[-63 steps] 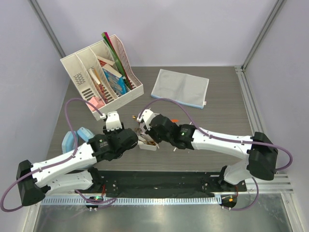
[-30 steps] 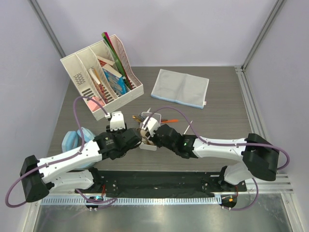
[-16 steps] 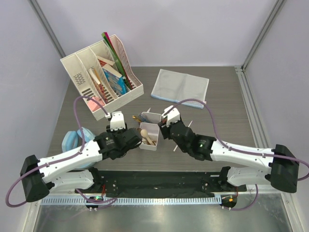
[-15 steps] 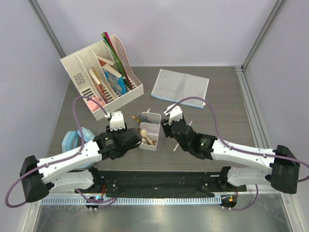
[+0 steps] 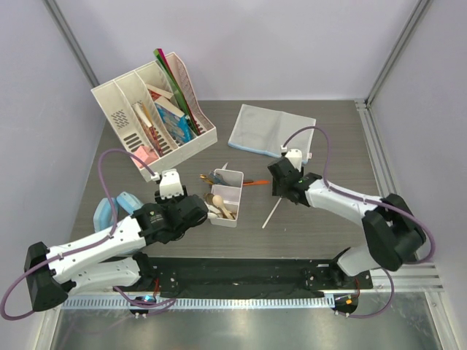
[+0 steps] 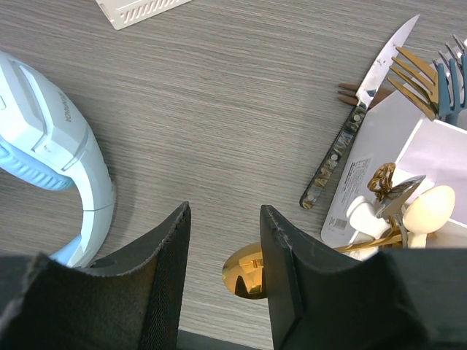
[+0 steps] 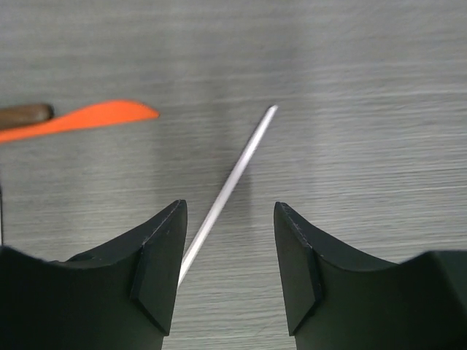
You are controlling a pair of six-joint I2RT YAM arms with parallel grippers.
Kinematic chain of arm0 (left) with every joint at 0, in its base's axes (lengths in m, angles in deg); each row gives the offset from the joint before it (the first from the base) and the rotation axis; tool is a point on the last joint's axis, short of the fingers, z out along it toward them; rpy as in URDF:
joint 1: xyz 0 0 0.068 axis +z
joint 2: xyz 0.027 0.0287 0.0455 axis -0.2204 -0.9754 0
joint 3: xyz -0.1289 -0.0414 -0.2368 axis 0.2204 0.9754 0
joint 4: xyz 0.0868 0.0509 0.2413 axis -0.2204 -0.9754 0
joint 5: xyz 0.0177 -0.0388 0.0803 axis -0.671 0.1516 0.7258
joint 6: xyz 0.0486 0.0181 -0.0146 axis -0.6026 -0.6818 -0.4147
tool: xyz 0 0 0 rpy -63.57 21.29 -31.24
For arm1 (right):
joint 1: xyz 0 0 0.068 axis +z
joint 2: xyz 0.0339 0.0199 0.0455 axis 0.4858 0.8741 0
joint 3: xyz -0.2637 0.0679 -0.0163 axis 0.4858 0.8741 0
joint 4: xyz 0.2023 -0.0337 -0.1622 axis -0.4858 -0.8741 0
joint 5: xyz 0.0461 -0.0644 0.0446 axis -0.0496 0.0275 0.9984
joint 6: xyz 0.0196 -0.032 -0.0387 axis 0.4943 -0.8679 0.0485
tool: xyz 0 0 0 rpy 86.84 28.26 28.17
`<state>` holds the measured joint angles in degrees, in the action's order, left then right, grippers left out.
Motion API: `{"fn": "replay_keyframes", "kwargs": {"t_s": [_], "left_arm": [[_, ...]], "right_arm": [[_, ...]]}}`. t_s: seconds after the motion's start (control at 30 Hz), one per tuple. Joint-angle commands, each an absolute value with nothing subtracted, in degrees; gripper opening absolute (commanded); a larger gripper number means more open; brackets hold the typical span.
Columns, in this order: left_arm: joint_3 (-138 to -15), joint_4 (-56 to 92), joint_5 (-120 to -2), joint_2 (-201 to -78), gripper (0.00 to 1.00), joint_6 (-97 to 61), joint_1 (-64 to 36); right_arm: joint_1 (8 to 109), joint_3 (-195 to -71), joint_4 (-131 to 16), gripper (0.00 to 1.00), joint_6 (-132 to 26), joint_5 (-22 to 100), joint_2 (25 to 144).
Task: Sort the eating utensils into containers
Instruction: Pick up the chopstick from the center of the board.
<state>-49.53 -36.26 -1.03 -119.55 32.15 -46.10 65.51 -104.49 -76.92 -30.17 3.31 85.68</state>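
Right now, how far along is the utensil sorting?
Done: spoons and forks sit in the box. In hand: nothing; the left pincer is open, the right pincer open over a silver stick. Left: that stick, the orange piece and the knife on the table.

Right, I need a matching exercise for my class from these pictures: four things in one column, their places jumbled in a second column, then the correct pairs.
Things
1. grey cloth
2. headphones
3. thin silver stick
4. wooden spoon

Places
A. inside the white box
B. on the bare table, just right of the white box
C. at the table's left edge
D. at the table's far side, lying flat

Pairs: 1-D, 2-C, 3-B, 4-A
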Motion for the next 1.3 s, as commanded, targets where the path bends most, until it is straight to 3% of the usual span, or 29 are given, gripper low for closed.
{"fn": "replay_keyframes", "kwargs": {"t_s": [0.0, 0.33, 0.7, 0.8, 0.9, 0.93, 0.97, 1.27], "left_arm": [[-49.2, -36.2, 1.2, -119.6, 0.44, 33.6, -45.8], [-48.8, -36.1, 1.0, -120.3, 0.44, 34.0, -45.8], [-49.2, -34.7, 1.3, -121.5, 0.44, 33.5, -45.8], [-49.3, -34.6, 1.4, -122.0, 0.44, 33.3, -45.8], [-49.6, -35.0, 2.0, -122.2, 0.44, 33.0, -45.8], [-49.7, -35.1, 2.1, -122.1, 0.44, 33.0, -45.8], [-49.7, -35.1, 2.4, -122.1, 0.45, 33.1, -45.8], [-49.6, -33.4, 2.9, -121.8, 0.47, 31.6, -45.7]], "right_arm": [[64.3, -108.0, -77.5, 0.56, -26.5, 10.9, 89.8], [61.8, -106.2, -77.5, 0.55, -23.9, 13.6, 94.3], [57.3, -104.9, -80.7, 0.45, -24.7, 22.0, 98.6], [57.2, -105.0, -80.7, 0.38, -24.7, 23.8, 100.8], [57.3, -105.1, -80.7, 0.19, -25.3, 26.4, 102.3], [57.2, -105.0, -80.9, 0.07, -25.5, 27.7, 102.5], [57.2, -105.0, -80.8, 0.01, -25.5, 28.4, 102.7], [57.2, -104.1, -83.5, 0.01, -28.2, 30.4, 96.7]]}}
